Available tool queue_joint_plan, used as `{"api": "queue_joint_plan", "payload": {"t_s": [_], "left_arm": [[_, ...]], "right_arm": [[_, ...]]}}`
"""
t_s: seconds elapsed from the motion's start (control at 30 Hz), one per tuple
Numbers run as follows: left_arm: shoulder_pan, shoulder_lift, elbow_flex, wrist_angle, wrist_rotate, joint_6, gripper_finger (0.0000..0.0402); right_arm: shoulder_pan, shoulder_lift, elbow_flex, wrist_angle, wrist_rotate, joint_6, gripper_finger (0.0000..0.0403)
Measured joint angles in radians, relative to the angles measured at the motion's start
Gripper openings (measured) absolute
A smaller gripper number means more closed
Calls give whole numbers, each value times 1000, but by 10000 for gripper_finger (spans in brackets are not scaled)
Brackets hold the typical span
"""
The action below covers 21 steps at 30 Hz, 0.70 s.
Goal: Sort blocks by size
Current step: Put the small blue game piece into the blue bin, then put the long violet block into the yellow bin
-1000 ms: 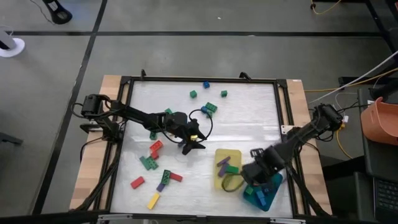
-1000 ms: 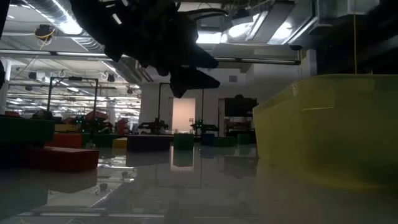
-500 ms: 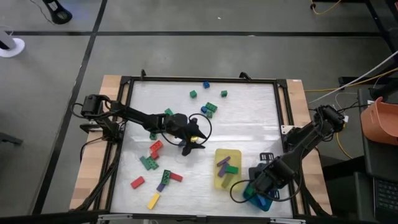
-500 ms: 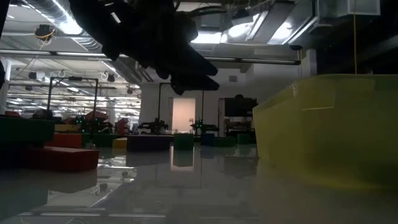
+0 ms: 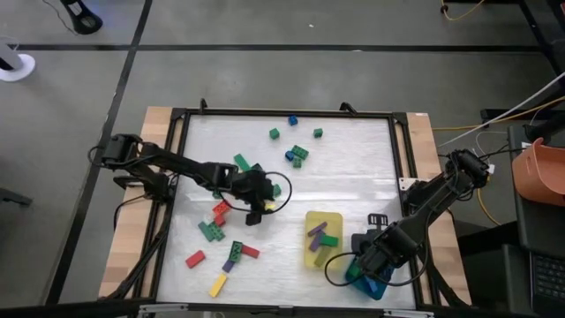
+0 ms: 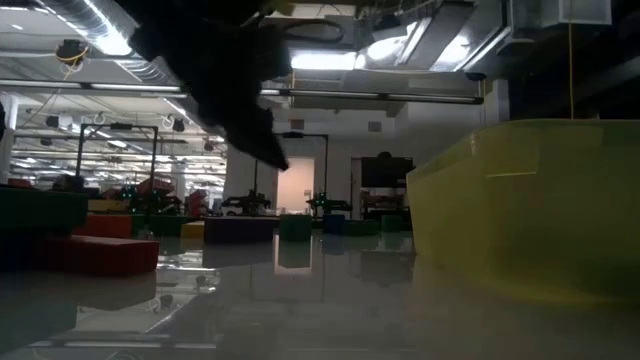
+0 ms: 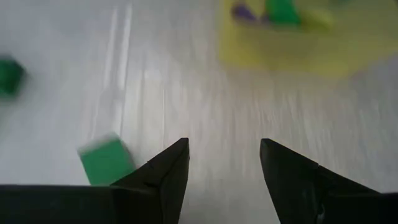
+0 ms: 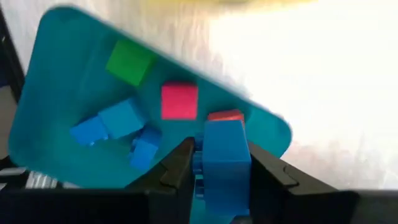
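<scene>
one blue block (image 8: pixel 222 155) in the right gripper (image 8: pixel 221 163), long axis along its jaws.

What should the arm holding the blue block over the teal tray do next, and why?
Probably open its fingers. The right gripper holds a small blue block right above the teal tray, where other small blocks already lie, so letting go should drop it in.

High view straight down over my whole table (image 5: pixel 371 168). Low view level at tabletop, close beside yellow tray (image 6: pixel 530 210), shared with high view (image 5: pixel 323 238). Wrist views close, angled down.
</scene>
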<state>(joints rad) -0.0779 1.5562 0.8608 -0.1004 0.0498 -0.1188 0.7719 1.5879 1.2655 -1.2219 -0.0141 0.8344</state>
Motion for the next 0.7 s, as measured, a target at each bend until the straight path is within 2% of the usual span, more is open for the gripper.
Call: {"api": "queue_joint_plan", "payload": {"t_s": [0.13, 0.37, 0.7], "left_arm": [[-21, 0, 0, -65, -20, -43, 182], [-27, 1, 0, -130, -42, -99, 182], [-26, 2, -2, -211, -180, -159, 182]], "right_arm": [[1, 0, 0, 5, 40, 43, 115], [8, 0, 0, 6, -5, 60, 120], [7, 0, 0, 6, 6, 60, 204]]}}
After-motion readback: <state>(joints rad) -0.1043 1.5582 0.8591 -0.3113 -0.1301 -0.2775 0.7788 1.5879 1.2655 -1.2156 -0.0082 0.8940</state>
